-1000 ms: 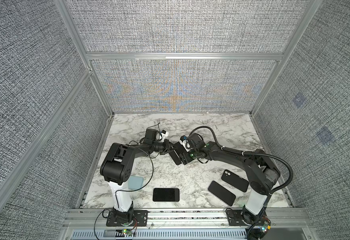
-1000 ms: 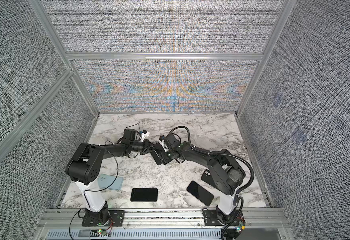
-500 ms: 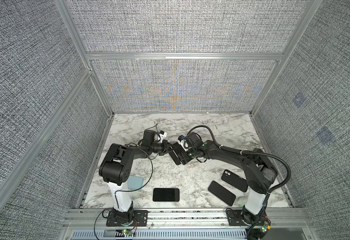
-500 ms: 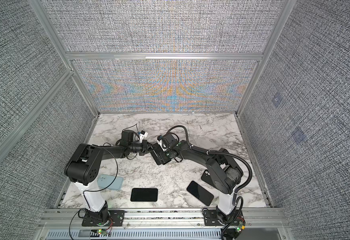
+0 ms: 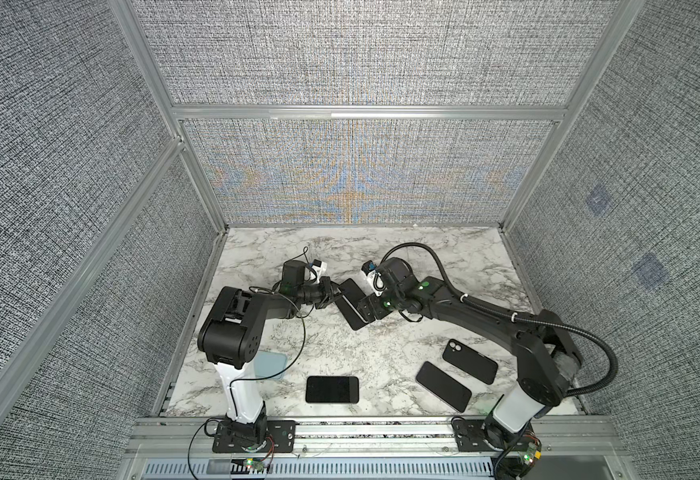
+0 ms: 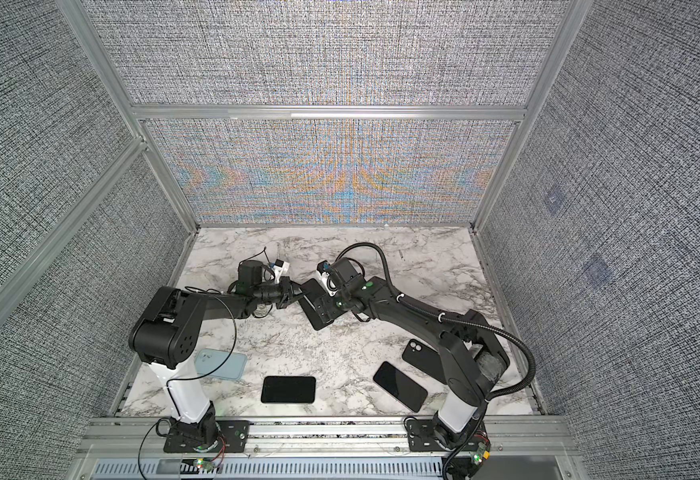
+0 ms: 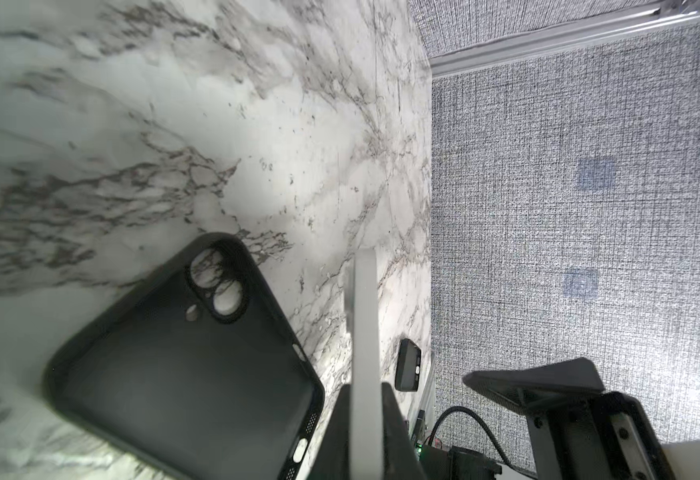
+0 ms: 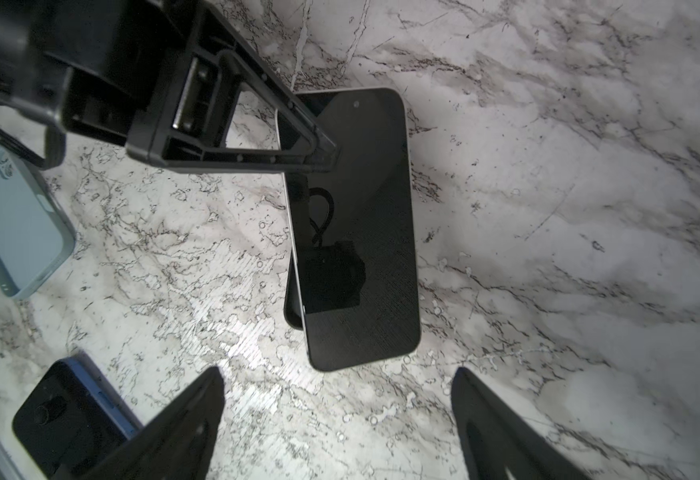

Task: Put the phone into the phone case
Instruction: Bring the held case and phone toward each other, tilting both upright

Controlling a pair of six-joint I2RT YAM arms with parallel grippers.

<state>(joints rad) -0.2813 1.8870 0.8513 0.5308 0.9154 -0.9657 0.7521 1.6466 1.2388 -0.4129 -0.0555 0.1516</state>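
In a top view, left claw pinches the phone from 9 o'clock (over the black case); right claw gapes empty at 5 o'clock.

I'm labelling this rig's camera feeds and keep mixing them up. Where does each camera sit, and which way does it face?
Both top views: high at the front, looking down on the marble table; left arm and right arm show whole.
Left wrist: on the left arm, looking along the left gripper, shut on the phone, at the black case.
Right wrist: on the right arm, looking down past the open right gripper at the phone screen.
Shared: both wrist views show that phone and case.
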